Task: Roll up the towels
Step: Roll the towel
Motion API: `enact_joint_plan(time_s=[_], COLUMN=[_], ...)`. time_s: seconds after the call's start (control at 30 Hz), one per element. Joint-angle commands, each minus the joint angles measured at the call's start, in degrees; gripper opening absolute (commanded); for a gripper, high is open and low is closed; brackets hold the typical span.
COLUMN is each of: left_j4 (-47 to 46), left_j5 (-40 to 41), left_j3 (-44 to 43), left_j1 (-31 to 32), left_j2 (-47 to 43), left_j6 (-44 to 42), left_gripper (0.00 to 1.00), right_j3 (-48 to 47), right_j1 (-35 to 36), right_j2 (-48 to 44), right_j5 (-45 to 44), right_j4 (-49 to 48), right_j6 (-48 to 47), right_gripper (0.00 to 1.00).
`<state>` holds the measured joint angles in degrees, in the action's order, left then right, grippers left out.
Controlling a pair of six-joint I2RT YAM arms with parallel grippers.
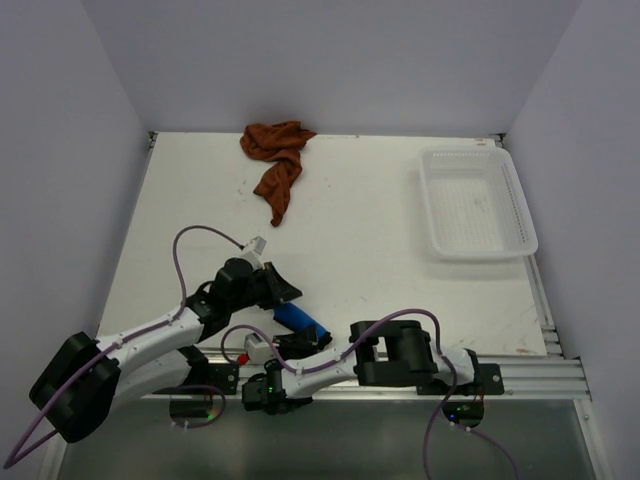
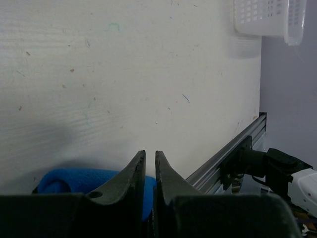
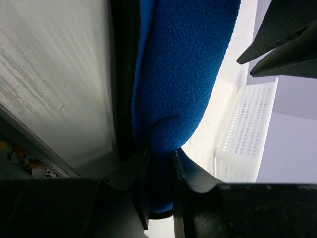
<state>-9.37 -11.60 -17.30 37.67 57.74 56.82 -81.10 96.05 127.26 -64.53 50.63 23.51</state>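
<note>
No lettering, label, brand or number can be read anywhere on the scene, whether from overhead or from either wrist camera. The white surface [image 1: 350, 250] carries only scuffs and faint stray marks, none forming a legible character. The arms' housings and the mesh basket [image 1: 476, 203] show no readable markings at this resolution.
</note>
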Motion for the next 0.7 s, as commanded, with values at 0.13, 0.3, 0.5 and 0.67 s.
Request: enact_joint_plan(time_s=[0.13,0.3,0.5,0.67], left_j4=[-17.51,-24.64,-34.92,-35.98], left_j5=[-2.81,-4.14,-5.01,-2.39], left_j3=[9.38,13.52,16.59,18.95], left_j1=[0.91,1.00,0.91,1.00], left_j2=[-2.89,-0.88,6.49,7.83], left_j6=[8.04,9.90,11.12,10.25], left_gripper=[0.17,0.18,0.18,0.15], right_j3=[-0.03,0.59,0.77,1.64], right_j1=[0.45,0.45,0.45,0.45], right_j2=[2.12,1.93,1.50,-0.34], right_j5=[7.75,8.72,9.51,10.65], right_j4=[-1.58,-1.85,-2.90,-3.87], right_j6=[0.66,0.66,-0.39,-0.30], right_gripper=[0.21,0.21,0.21,0.24])
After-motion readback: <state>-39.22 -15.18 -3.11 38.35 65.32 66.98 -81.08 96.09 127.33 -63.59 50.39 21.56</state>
